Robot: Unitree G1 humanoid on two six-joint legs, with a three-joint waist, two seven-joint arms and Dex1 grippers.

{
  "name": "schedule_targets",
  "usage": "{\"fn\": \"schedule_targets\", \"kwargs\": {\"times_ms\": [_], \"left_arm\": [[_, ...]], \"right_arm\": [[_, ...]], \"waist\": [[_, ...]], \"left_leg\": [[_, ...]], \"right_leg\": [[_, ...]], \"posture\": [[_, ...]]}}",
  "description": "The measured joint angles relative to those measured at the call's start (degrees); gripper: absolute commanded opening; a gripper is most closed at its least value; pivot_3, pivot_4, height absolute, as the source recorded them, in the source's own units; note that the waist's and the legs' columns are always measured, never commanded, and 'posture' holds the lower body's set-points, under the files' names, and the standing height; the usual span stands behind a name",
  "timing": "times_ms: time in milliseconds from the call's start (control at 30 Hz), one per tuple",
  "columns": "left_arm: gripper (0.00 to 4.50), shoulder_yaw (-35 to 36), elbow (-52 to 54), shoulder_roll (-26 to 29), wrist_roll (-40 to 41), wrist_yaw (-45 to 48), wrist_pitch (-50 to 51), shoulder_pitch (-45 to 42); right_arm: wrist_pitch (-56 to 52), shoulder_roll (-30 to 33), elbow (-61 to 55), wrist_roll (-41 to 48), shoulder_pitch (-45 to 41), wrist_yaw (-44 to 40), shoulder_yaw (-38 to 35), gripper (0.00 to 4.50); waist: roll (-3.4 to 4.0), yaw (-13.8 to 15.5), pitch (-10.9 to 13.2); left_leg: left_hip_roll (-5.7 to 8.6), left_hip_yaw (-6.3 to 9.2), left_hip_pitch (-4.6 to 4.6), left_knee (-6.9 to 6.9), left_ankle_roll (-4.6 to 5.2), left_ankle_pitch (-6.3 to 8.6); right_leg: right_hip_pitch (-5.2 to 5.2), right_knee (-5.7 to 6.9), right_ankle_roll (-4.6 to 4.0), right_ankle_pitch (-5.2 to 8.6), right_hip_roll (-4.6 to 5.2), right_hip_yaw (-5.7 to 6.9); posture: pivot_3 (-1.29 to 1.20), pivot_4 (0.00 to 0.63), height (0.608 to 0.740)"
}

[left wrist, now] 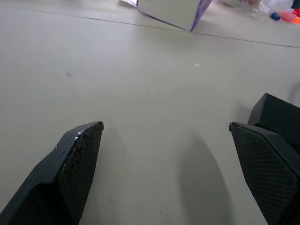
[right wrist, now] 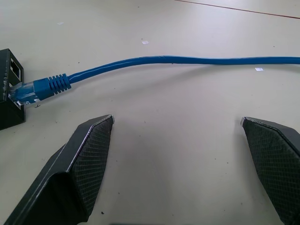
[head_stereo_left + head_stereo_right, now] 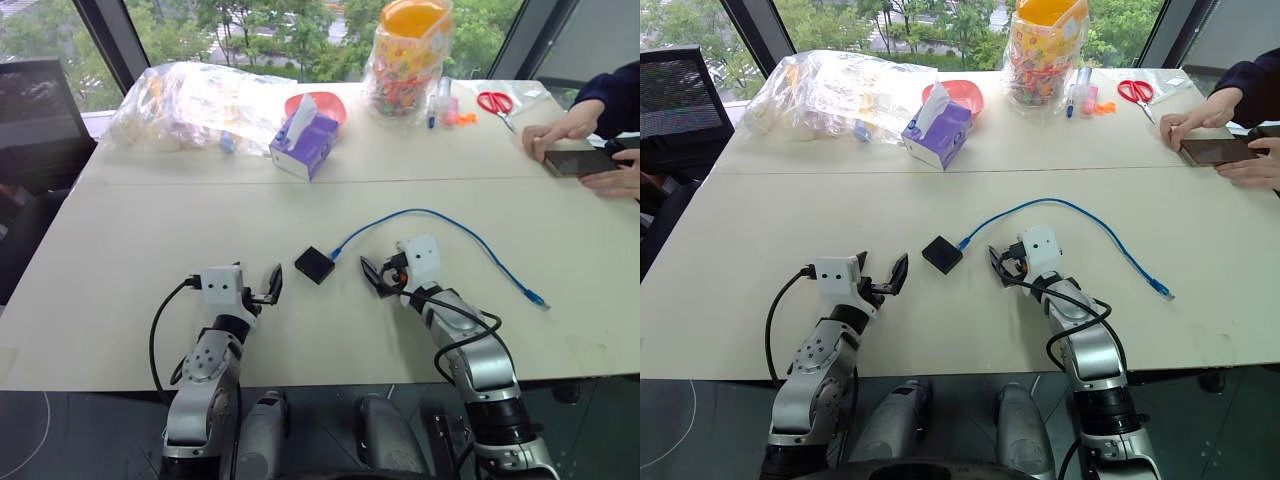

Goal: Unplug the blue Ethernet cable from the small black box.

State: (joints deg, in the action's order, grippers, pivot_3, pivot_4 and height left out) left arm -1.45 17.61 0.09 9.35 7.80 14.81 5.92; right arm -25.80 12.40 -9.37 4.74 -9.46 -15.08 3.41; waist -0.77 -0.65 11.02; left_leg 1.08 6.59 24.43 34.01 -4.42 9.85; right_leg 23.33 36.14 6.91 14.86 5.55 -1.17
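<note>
Both empty and wide open: left gripper (image 3: 268,289) to pin black box (image 3: 314,265) just beside it, right gripper (image 3: 379,276) to pull blue cable (image 2: 140,62) plug straight out.

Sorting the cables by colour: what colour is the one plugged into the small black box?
Bright blue cable, clearest in the right wrist view.

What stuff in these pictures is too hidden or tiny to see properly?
- Small black box: in the left wrist view the picture edge and a tool finger hide most of it.
- Blue Ethernet cable: the right wrist view's edge cuts off its far end.
- Phone: head view, screen too small to read.
- Clear bag: head view, contents blurred by crinkled plastic.
</note>
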Motion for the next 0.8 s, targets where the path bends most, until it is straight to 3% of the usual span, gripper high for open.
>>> {"fn": "schedule_targets", "kwargs": {"times_ms": [467, 667, 800], "left_arm": [[4.47, -0.1, 2.6, 0.8, 1.4, 0.6, 4.7, -0.2], [4.47, -1.1, 3.4, 3.4, 3.3, 3.8, 8.7, -1.9], [4.47, -1.9, 5.7, 7.8, 8.4, 9.8, 14.4, -4.2]], "right_arm": [[-0.2, 4.4, -0.5, 0.1, -0.4, -3.7, -0.2, 4.5], [-1.2, 11.9, -0.2, 1.3, -5.7, -13.6, 1.3, 4.5], [-5.2, 20.7, 2.6, 2.2, -14.7, -24.4, 4.8, 4.5]], "waist": [[0.0, 0.0, 0.0], [0.01, -0.1, 0.0], [0.01, -0.2, 0.0]], "left_leg": [[0.0, 0.0, 0.0, 0.0, 0.0, 0.0], [0.01, 0.0, 0.0, 0.02, 0.01, 0.0], [0.0, 0.0, 0.01, 0.02, 0.01, -0.01]], "right_leg": [[0.0, 0.0, 0.0, 0.0, 0.0, 0.0], [0.0, 0.0, 0.0, 0.0, 0.0, 0.02], [0.0, 0.0, -0.01, 0.0, 0.0, 0.03]], "posture": [[0.0, 0.15, 0.726], [0.0, 0.15, 0.726], [0.0, 0.15, 0.726]]}}
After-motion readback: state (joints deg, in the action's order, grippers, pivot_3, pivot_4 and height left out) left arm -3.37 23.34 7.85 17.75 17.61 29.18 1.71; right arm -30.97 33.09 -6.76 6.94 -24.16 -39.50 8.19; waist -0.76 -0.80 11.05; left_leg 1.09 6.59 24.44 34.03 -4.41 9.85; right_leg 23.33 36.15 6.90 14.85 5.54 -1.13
